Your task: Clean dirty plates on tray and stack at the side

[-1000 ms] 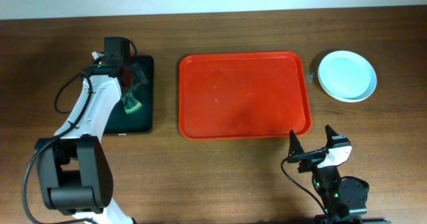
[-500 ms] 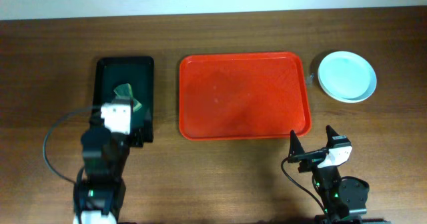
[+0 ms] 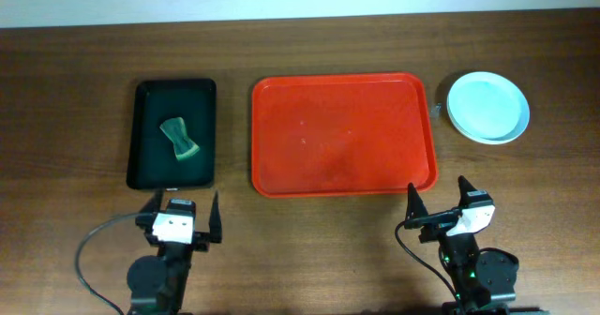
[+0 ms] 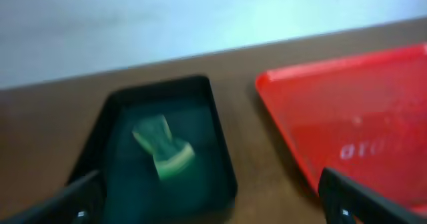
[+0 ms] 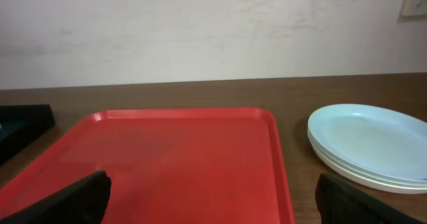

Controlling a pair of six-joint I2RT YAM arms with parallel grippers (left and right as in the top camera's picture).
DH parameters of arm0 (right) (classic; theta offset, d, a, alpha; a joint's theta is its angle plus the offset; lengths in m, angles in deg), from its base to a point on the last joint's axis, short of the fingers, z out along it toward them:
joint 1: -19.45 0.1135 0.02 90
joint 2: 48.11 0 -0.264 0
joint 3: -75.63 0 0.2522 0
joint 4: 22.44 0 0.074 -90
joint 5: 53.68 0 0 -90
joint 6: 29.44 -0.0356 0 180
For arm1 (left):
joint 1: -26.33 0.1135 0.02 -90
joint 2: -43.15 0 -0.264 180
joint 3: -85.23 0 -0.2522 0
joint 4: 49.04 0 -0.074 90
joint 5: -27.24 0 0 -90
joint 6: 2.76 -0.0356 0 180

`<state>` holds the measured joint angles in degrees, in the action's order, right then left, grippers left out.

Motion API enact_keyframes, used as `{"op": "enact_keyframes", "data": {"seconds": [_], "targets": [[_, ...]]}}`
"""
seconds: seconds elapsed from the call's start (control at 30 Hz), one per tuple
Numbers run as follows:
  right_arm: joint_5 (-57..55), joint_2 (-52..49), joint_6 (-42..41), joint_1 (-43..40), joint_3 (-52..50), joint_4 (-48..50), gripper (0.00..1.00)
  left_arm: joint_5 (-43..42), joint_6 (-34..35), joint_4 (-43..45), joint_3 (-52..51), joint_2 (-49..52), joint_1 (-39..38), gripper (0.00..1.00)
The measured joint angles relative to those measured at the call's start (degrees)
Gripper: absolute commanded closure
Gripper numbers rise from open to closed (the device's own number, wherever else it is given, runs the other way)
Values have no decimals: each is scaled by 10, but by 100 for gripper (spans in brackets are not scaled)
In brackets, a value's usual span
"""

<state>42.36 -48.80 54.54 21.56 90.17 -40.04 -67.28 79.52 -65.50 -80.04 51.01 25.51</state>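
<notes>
Seemingly the job is all but done, as far as I can judge; the tray [image 3: 343, 135] sits mid-counter with nothing on its red floor, and no plate shows on it from overhead or from either wrist; the plates [image 3: 487, 107] lie in one pile on the counter [image 3: 309, 249], just beside the tray's far right corner and clear of its rim. From my right wrist I see layered rims at the side of that pile, so it is a stack; whether it holds all three I cannot count for certain. The top plate looks pale and glossy, with no teal smear that I can make out; the lower ones are hidden, so I cannot vouch for them.

Over on the left, the black tray [image 3: 172, 134] holds the green sponge [image 3: 179, 138], lying loose near its middle, touched by nothing.

My left jaws stand wide and empty, near the counter's front edge, below the black tray; their tips show only at the bottom corners of the blurred left wrist view. My right jaws are likewise spread wide and carry nothing, near the front edge below the tray's near right corner, well apart from the stack.

What is left, in my judgement, is little: no plate awaits wiping that I can see; at most a check of the stack.
</notes>
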Motion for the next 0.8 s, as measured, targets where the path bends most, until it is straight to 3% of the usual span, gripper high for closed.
{"op": "enact_keyframes", "data": {"seconds": [0.1,0.2,0.37,0.8], "targets": [[0,1,0,0,0,-1,2,0,0,-13,-3,-69,0,1],[0,1,0,0,0,-1,2,0,2,-14,-3,-70,0,1],[0,1,0,0,0,-1,2,73,96,-16,-3,-70,0,1],[0,1,0,0,0,-1,2,103,59,-15,-3,-70,0,1]]}}
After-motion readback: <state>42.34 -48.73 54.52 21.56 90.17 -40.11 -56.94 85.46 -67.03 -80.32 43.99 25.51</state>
